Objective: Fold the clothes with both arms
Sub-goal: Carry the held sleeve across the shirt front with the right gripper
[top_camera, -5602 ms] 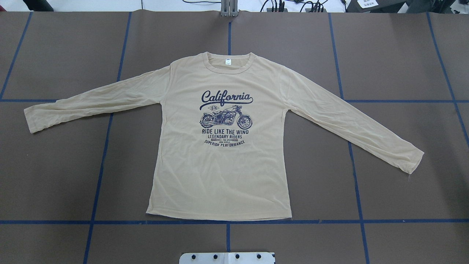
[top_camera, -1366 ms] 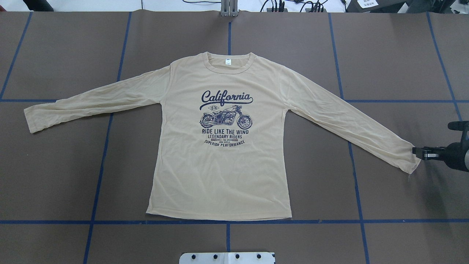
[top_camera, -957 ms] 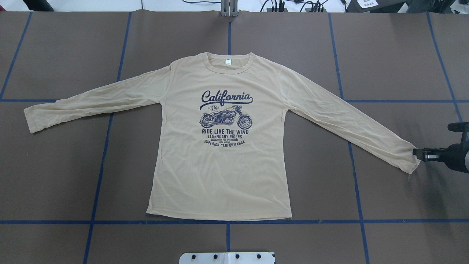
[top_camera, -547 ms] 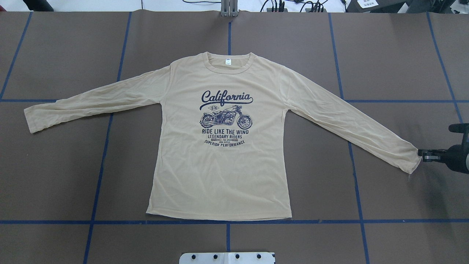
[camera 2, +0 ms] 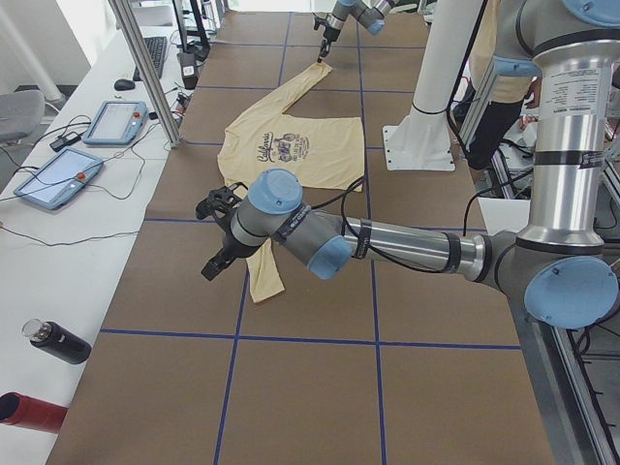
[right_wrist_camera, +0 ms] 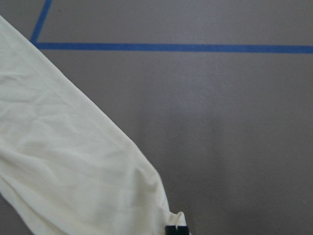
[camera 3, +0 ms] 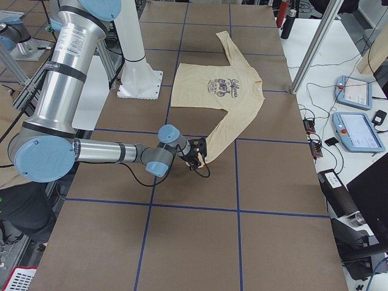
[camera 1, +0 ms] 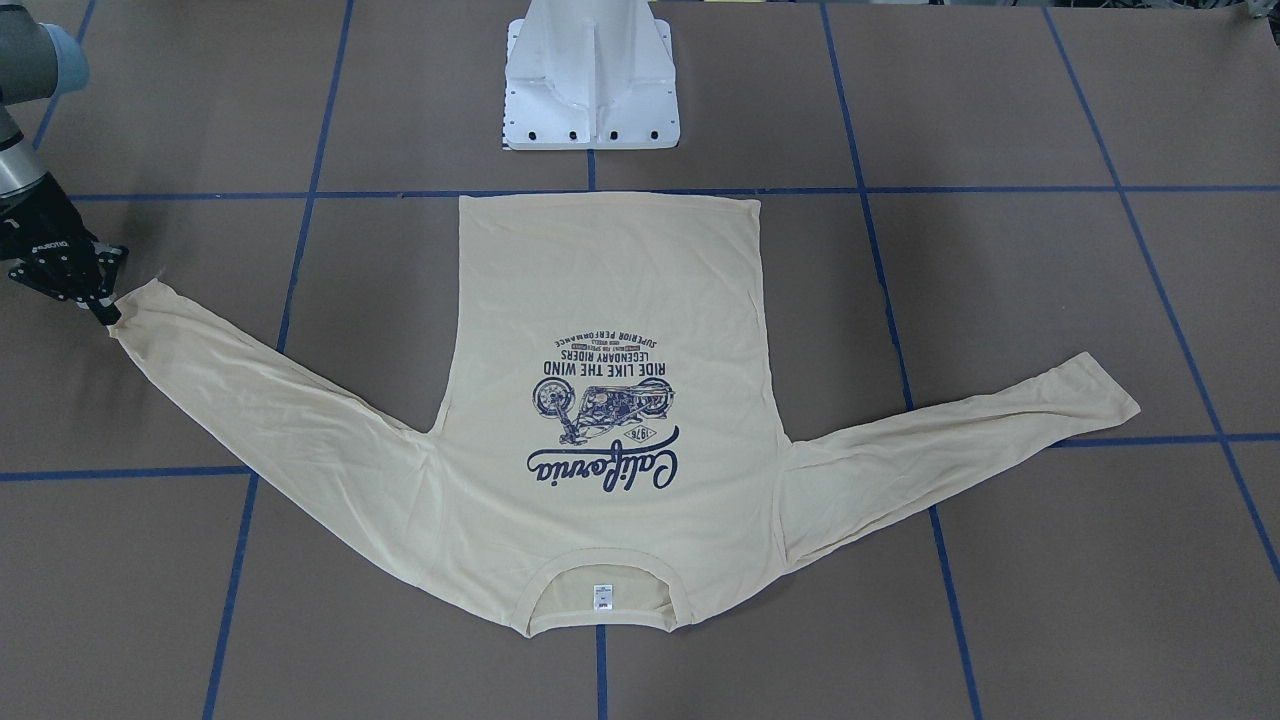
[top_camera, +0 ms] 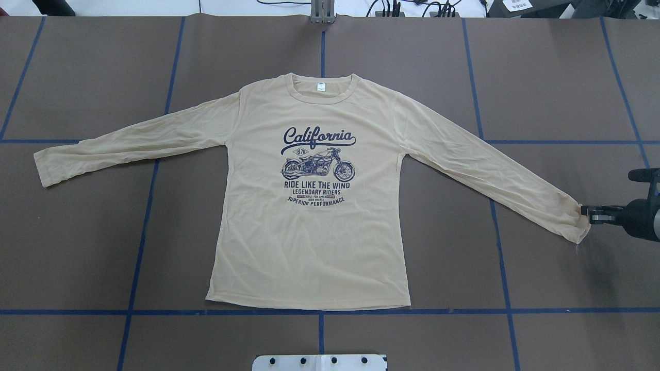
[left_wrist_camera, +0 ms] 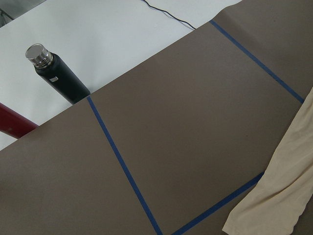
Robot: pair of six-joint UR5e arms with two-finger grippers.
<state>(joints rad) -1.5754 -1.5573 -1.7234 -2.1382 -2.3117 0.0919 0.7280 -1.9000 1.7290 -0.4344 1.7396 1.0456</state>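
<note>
At the left of the overhead view one sleeve (top_camera: pixel 129 141) of the shirt (top_camera: pixel 309 242) lay stretched out, its cuff (top_camera: pixel 45 170) near the left edge of the frame. No hand showed there. The left hand (camera 2: pixel 213 237) appeared only in the side view from the end of the surface (top_camera: pixel 93 247), held above it and near that cuff. That hand was wide open. Its wrist view caught the cuff in the lower right corner, apart from the hand.

In the centre the shirt's body lay flat and print-up. The collar (top_camera: pixel 322 93) was toward the top of the frame and the bottom edge ran along the blue tape line (top_camera: pixel 154 312).

To the right the other sleeve (top_camera: pixel 490 170) ran down and outward in a long straight slant. The right hand (top_camera: pixel 585 214) met it end-on at the cuff. Its fingers (right_wrist_camera: pixel 170 229) were drawn almost together on the cuff's corner with the cloth puckered against them, so it looked to have a pinch of the sleeve end. From that hand the sleeve's long axis pointed up and to the left, toward the shoulder and chest. The fold would likely carry the cuff along that line over the body, and the right hand was the one placed for it.
</note>
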